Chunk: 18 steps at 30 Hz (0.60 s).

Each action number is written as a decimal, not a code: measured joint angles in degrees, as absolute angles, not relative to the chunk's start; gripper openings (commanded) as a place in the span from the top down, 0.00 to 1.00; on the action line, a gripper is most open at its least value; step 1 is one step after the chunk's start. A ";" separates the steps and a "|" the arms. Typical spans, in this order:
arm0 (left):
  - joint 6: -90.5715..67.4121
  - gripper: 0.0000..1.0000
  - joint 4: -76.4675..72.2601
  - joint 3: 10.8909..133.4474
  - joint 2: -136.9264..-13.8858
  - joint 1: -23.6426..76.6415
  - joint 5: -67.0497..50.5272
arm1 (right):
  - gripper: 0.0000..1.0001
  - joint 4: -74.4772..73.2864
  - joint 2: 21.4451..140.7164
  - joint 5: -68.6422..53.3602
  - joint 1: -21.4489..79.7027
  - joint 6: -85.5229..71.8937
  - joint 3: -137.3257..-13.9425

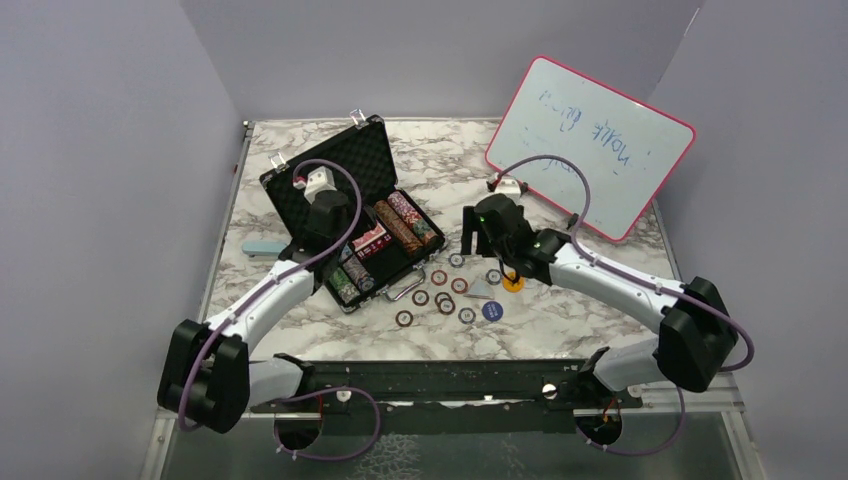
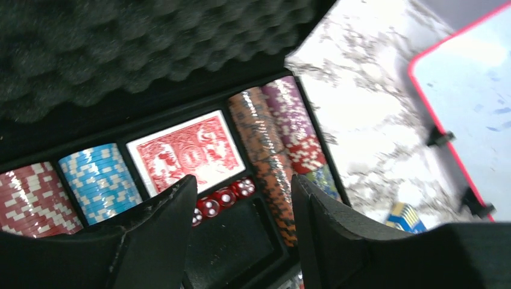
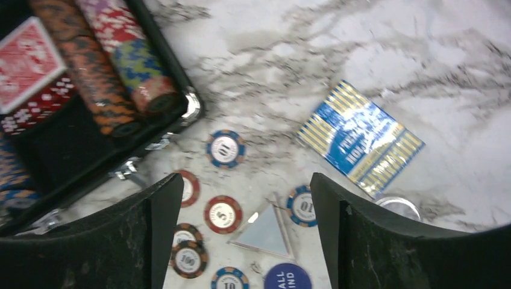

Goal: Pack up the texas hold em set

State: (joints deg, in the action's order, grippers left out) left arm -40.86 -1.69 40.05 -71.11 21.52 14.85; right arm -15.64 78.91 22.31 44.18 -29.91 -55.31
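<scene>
Loose poker chips (image 3: 224, 214) lie directly beneath the right tool (image 3: 244, 191), jaws apart.

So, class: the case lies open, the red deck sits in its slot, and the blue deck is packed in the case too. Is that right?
No. The blue deck lies on the marble table outside the case, as the right wrist view shows. The case does lie open, with the red deck in its slot.

Whiteboard (image 1: 590, 145): pink frame, blue scribbles, tilted, rear right. Lt-blue oblong item (image 1: 262, 247): left side. Both on marble-look surface (image 1: 450, 150).
</scene>
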 measured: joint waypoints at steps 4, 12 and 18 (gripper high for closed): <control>-36.84 0.29 -2.11 40.05 -65.78 21.52 10.68 | 0.06 -20.93 81.69 24.64 41.74 -31.70 -55.31; -32.12 0.10 -2.33 40.10 -60.58 21.52 3.99 | 0.00 -21.47 88.90 22.09 30.70 -20.08 -55.33; -30.04 0.09 -0.64 41.23 -60.45 21.52 1.65 | 0.00 -21.17 91.39 16.69 29.87 -9.21 -55.33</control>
State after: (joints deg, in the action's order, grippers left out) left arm -30.04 -0.64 41.23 -60.45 21.52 1.65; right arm -21.17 91.39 16.69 29.87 -9.21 -55.33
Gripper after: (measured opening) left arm 0.908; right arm 0.998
